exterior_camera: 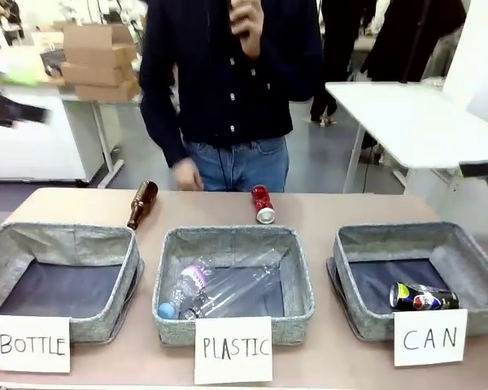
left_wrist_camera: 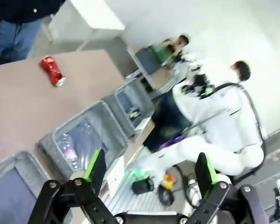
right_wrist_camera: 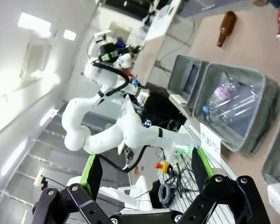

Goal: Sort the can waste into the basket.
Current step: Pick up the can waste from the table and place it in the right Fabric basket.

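Front view: worktop [exterior_camera: 350, 207] carries three grey bins. The basket [exterior_camera: 480, 268] carded CAN sits at the robot's right end. Left tool [left_wrist_camera: 150, 161] and right tool [right_wrist_camera: 144, 161] are both spread wide, nothing between the pads, held high off the worktop. Dark blue can [exterior_camera: 423, 297] already lies in the basket. Red can [exterior_camera: 263, 204] lies on its side on the far strip, behind the PLASTIC bin [exterior_camera: 171, 268], near the person's hand [exterior_camera: 187, 174]. Best next move, likely: right tool drops from above, pinches across the red can's body rather than its ends, lifts clear of the bin wall, lets go over the dark lining.
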Controlling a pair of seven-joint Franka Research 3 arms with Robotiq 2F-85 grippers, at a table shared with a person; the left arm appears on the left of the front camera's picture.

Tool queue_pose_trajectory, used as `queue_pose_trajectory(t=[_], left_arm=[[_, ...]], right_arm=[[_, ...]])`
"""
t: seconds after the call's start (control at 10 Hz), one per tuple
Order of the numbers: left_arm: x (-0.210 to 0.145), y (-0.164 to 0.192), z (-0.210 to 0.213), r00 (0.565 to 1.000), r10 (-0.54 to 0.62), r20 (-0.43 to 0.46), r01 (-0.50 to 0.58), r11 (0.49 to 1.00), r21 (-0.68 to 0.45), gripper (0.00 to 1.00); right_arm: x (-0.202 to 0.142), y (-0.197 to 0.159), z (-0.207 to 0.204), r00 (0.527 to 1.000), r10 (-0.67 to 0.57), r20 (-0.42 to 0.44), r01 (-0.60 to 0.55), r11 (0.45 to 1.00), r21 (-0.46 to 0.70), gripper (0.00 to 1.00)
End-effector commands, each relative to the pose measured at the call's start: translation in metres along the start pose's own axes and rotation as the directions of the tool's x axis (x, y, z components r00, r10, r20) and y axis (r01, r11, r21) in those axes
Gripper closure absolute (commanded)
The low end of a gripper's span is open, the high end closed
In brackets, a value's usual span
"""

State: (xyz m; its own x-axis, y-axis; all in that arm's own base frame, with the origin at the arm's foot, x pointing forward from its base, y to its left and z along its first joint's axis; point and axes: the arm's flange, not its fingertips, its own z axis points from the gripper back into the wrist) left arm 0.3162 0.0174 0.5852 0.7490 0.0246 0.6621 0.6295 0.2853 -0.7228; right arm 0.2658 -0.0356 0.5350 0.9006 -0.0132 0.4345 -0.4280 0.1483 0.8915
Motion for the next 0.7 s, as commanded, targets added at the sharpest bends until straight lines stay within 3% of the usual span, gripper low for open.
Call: queue_pose_trajectory(t=[0.0,0.1,0.2,0.6], left_arm=[[-0.028,0.053,0.020,0.995,0.059,0.081,-0.048,0.990,-0.132,0.00],[-0.044,0.087,0.018,0.998,0.055,0.032,-0.052,0.993,-0.108,0.00],[-0.017,0.023,0.022,0.997,0.044,0.060,-0.040,0.997,-0.067,0.00],[-0.017,0.023,0.022,0.997,0.044,0.060,-0.040,0.997,-0.067,0.00]], right_arm=[[-0.024,-0.011,-0.043,1.000,0.026,0.016,-0.027,0.998,0.056,0.00],[-0.020,-0.017,-0.041,0.998,0.033,0.053,-0.033,0.999,0.008,0.00],[0.006,0.000,-0.015,1.000,0.010,-0.015,-0.010,1.000,0.021,0.00],[0.006,0.000,-0.015,1.000,0.010,-0.015,-0.010,1.000,0.021,0.00]])
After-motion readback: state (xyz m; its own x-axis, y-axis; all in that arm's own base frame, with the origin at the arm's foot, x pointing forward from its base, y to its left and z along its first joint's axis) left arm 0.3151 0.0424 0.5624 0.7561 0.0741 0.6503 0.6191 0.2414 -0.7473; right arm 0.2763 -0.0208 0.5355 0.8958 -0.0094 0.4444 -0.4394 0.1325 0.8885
